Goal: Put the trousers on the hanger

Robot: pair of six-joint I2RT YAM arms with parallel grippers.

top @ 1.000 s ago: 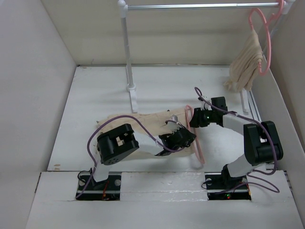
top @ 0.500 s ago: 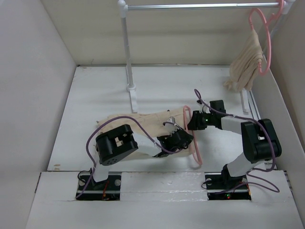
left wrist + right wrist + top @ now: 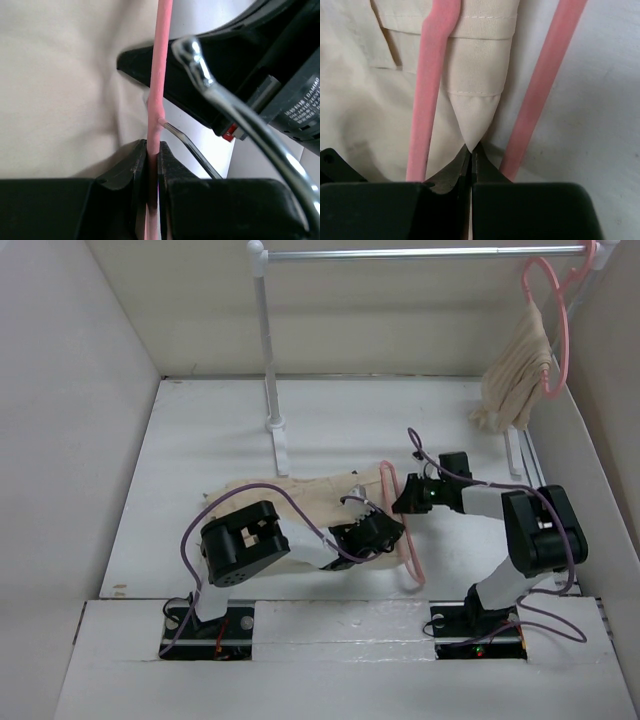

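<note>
Lying flat on the worktop (image 3: 200,440), the trousers (image 3: 290,498) end at their right side at the hanger (image 3: 411,558), which the left gripper holds tilted up there. The top view shows both arms meeting at this place, but it hides the grips. The left wrist view shows the left fingers (image 3: 145,154) clamped on the hanger's pink rod. The right wrist view shows the right fingers (image 3: 468,162) pressed together on a pointed fold of trousers, between two hanger rods.
</note>
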